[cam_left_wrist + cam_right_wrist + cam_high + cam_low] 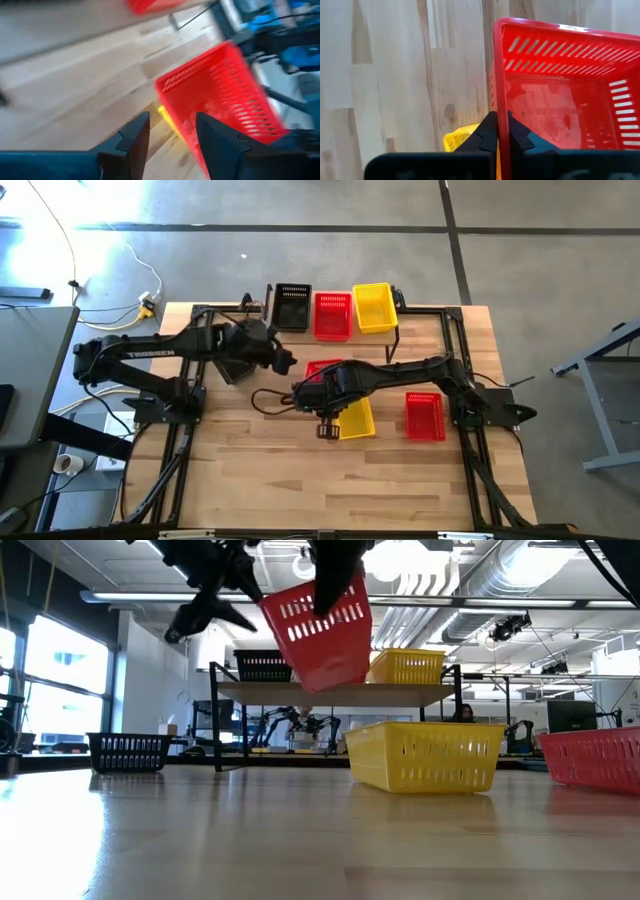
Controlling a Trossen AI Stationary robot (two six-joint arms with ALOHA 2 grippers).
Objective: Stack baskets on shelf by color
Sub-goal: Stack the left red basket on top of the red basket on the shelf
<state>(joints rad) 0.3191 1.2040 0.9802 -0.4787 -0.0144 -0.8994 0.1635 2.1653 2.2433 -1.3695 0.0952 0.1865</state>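
My right gripper [501,132] is shut on a red basket [320,630] held tilted above the table, in front of the shelf [420,692]. My left gripper [170,135] is open beside that basket [225,95], toward the table's left; I cannot see it touch. On the shelf stand a black basket [291,307], a red one [333,315] and a yellow one [375,307]. A yellow basket [355,418], a red basket [425,416] and a black basket [130,752] rest on their bottoms on the table. My right gripper pinches one side wall of the red basket at its rim [499,107], one finger inside the basket and one outside. The basket is lifted clear of the table and hangs tilted, its open top facing the gripper's camera.
The yellow basket on the table lies in front and to the right of the held red one [462,137]. The far edge of the table carries the shelf. Bare wooden tabletop [330,480] stretches toward the near edge.
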